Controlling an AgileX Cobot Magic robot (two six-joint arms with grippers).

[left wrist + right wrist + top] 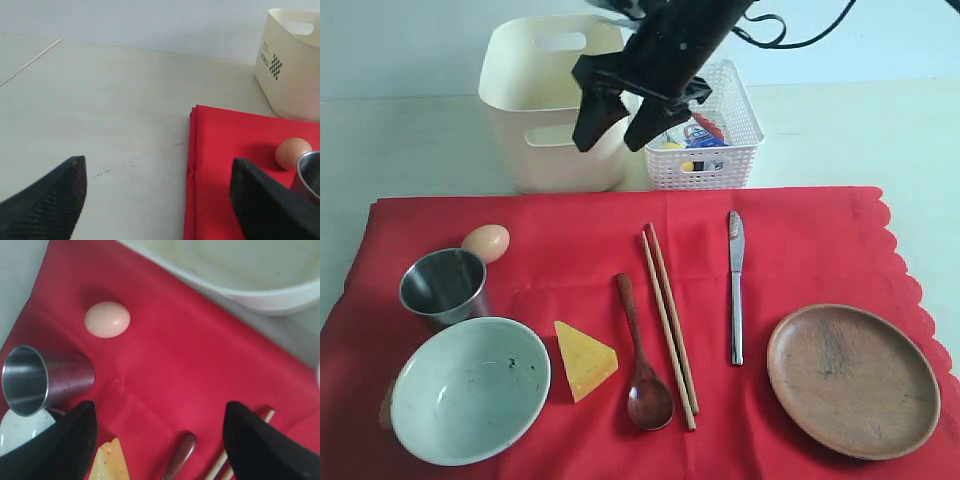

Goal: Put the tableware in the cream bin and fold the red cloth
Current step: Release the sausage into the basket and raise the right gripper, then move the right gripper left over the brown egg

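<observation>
While the right fingers (pixel 592 118) gape, the steel cup (pixel 443 285) stands upright.

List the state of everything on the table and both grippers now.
Steel cup: upright, empty.
Pale speckled bowl: upright, empty.
Dark wooden spoon: lying flat.
Wooden chopsticks: lying side by side.
Silver table knife: lying flat.
Round brown plate: empty.
Red scalloped cloth: spread out flat.
Tall cream plastic bin: upright, visible interior empty.
White lattice basket: holds small items.
Left gripper: open.
Right gripper: open.
</observation>
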